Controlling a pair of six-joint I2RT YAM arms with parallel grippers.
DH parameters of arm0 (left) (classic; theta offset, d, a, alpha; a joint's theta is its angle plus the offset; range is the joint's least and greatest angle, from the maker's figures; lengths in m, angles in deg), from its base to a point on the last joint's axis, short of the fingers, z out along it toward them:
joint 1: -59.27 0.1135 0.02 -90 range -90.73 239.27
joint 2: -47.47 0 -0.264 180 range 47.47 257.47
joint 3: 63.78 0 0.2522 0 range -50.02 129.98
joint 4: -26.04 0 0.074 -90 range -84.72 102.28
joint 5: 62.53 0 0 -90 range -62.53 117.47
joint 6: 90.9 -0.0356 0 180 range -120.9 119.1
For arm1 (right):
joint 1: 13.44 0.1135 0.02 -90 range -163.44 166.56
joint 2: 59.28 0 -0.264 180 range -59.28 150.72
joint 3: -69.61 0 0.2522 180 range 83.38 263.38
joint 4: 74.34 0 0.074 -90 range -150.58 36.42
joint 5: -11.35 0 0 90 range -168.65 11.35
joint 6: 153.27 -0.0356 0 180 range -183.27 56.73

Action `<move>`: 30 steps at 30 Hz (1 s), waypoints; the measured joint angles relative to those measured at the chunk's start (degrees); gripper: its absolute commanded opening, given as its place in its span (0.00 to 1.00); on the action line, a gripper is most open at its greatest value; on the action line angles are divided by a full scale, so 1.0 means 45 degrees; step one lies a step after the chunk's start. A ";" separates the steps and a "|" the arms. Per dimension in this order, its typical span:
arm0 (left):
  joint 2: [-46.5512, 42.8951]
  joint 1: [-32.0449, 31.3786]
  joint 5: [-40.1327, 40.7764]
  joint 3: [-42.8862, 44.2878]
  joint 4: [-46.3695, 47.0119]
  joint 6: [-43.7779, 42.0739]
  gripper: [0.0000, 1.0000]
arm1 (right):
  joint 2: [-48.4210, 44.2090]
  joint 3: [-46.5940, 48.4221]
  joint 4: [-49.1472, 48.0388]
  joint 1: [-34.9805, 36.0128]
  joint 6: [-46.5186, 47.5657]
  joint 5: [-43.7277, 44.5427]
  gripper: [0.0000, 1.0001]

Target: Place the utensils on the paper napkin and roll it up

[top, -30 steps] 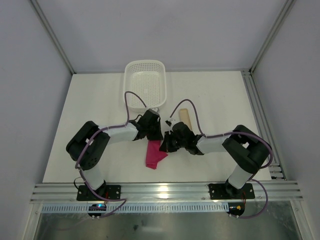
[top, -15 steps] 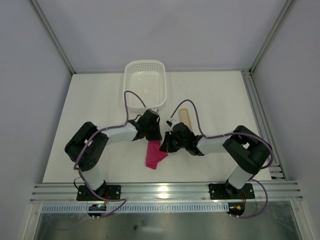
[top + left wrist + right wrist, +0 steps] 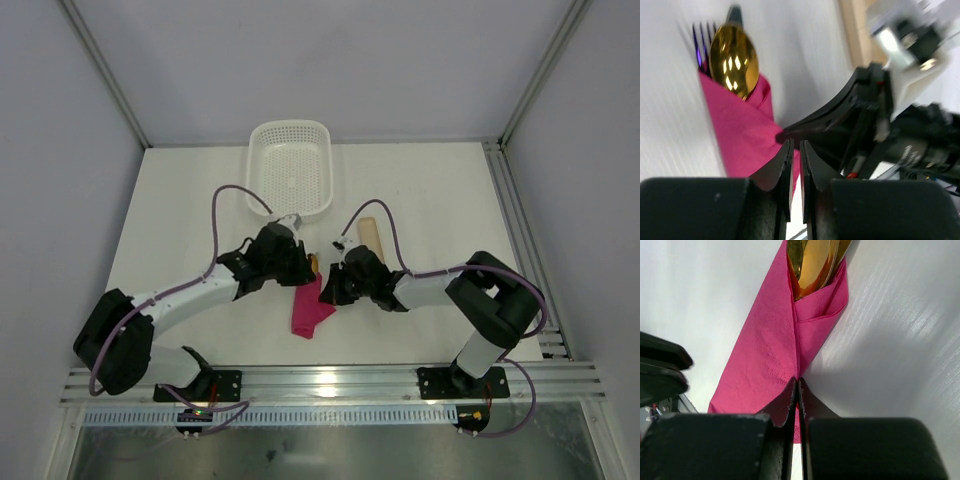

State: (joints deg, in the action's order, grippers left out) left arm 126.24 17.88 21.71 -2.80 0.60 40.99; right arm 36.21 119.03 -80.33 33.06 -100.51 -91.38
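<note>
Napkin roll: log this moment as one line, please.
paper napkin wrapped around utensils | gold spoon head, fork tines poking out | right claw shut, tips at napkin edge | left claw narrow gap, grip unclear

We see our right gripper at bottom centre, fingers pressed together with pink paper between them. The folded paper napkin runs diagonally up to the gold utensils poking out at the top.

A: Can you see the utensils whole?
B: No. Their handles are buried in the paper napkin, and the fork tines at eleven o'clock are blurred.
A: Right wrist view?
B: The gold head is cut off at twelve o'clock, and the napkin's tail hides behind the right gripper.
</note>
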 measured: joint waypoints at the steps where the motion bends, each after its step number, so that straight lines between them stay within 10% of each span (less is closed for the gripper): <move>1: -0.0253 -0.0010 -0.0058 -0.0452 0.0039 0.0039 0.12 | 0.0000 0.0000 0.0000 0.0010 -0.0005 0.0010 0.04; 30: 0.0121 -0.2195 -0.0364 -0.3755 0.2079 0.1836 0.08 | -0.0801 0.0651 0.2807 0.0068 0.0083 0.1122 0.14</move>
State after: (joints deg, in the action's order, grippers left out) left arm 126.78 8.00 20.07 -19.69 9.95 49.25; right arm 32.60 121.96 -67.70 33.36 -100.14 -86.33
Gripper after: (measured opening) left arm 0.082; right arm 0.118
